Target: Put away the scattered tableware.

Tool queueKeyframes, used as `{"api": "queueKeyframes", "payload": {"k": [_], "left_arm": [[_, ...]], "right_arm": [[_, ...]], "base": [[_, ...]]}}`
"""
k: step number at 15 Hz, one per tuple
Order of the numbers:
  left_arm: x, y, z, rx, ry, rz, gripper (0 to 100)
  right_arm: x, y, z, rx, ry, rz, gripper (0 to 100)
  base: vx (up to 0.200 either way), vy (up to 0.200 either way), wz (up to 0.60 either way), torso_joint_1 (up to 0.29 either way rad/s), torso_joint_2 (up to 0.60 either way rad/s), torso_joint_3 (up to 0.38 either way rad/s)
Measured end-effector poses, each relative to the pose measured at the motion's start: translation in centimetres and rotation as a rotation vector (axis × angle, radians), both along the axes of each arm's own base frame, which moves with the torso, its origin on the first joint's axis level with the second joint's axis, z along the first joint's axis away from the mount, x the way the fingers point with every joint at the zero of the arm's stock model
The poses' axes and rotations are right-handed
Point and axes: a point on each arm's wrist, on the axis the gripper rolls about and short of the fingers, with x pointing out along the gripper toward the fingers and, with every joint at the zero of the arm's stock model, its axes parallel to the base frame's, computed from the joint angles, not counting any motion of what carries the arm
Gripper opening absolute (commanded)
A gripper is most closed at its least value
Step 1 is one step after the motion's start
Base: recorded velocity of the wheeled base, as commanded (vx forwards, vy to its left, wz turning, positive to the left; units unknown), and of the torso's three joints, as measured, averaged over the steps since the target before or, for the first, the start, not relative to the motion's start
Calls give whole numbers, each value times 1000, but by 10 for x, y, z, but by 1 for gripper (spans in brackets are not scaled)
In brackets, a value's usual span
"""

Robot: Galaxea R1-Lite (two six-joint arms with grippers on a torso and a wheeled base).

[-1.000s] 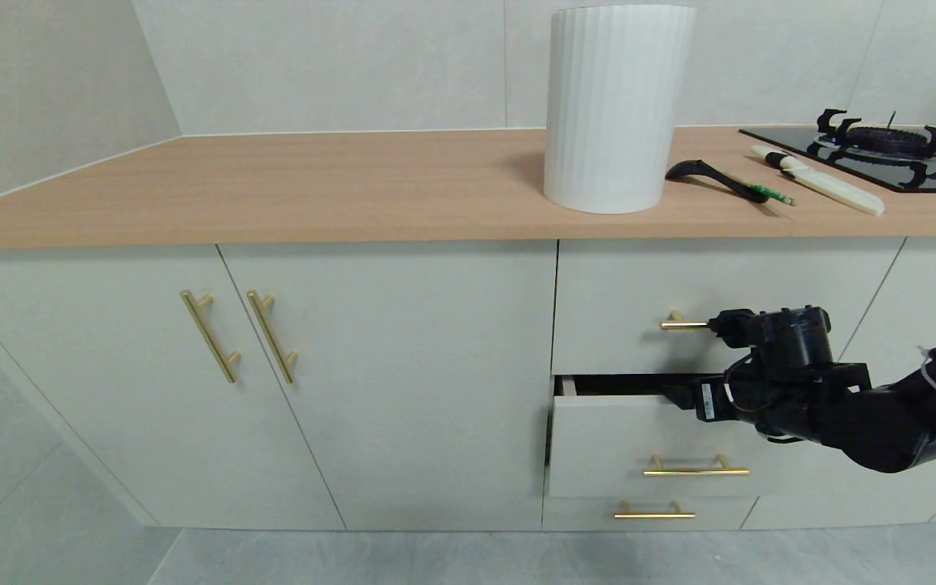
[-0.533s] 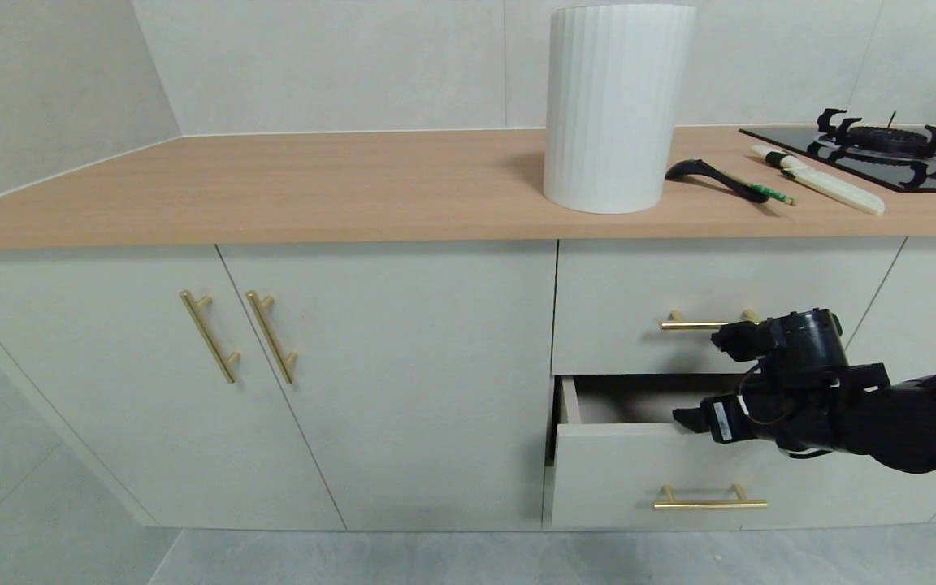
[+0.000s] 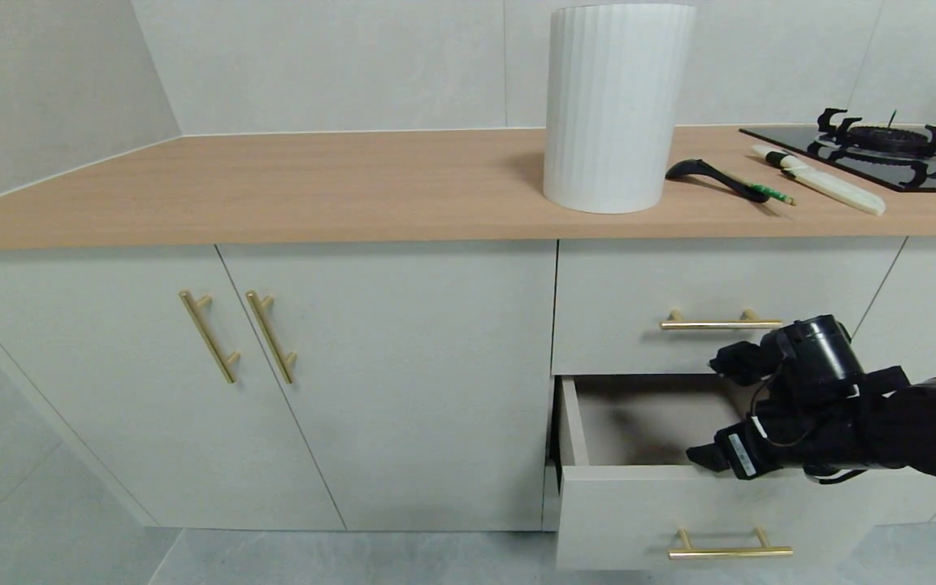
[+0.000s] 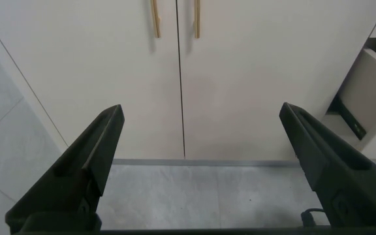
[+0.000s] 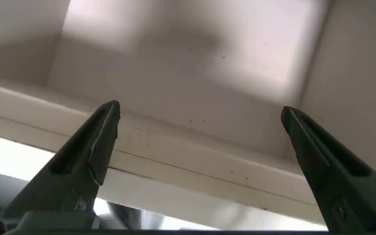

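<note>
at the drawer (image 3: 647, 504) front edge, right gripper (image 3: 716, 410) sits with jaws spread wide, holding nothing — drawer stands pulled out. left gripper (image 4: 201, 117) likewise spread and empty, facing the cabinet doors (image 4: 240, 78). up on the counter (image 3: 273, 187), well above the right gripper: black ladle (image 3: 704, 174), chopsticks (image 3: 764, 192), knife (image 3: 829, 187). opening step still under way; next move likely calls for lifting clear, reaching up, pinching a thin low-lying handle — slip risk.

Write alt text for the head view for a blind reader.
The right gripper, fingers open, sits at the front edge of an open drawer below a wooden counter. On the counter are a white ribbed cylinder, a black ladle and a pale knife beside a hob.
</note>
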Motion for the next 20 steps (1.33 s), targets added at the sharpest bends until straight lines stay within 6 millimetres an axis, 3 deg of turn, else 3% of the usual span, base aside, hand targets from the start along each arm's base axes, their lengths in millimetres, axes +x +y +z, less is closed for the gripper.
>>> {"api": "queueKeyframes", "payload": {"k": [7,20], "left_arm": [[0,0,0,0,0,0,100],[0,0,0,0,0,-1,100]], "right_arm": [[-31,10,8,-82,148,93,100],[-83,27,5,-295,402,260,100]], "base": [[0,0,0,0,0,0],[0,0,0,0,0,0]]}}
